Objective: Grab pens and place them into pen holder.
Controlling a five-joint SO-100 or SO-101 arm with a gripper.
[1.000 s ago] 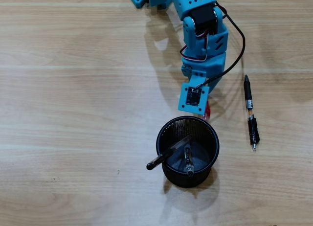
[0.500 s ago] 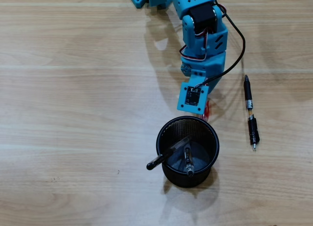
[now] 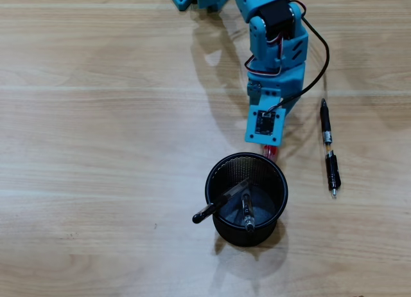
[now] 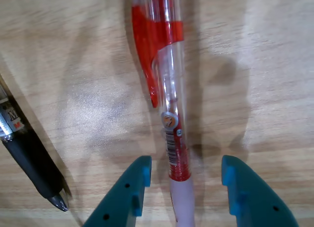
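Gripper [image 4: 185, 180] jaws stood apart w/ the red pen [image 4: 169, 89] lying on the table betw. them, not yet clamped, just beside the black mesh pen holder [image 3: 246, 198], which already held two pens, while a black pen [image 3: 329, 148] lay further out, so approx. two left.

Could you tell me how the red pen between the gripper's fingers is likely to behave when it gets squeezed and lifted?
The red pen looks like a stiff, clear plastic barrel, so it should not bend. Its glossy round body may slip or roll sideways if the gripper closes off-centre. The clip could stop rolling. The fingers straddle it near one end, so it may droop when lifted.
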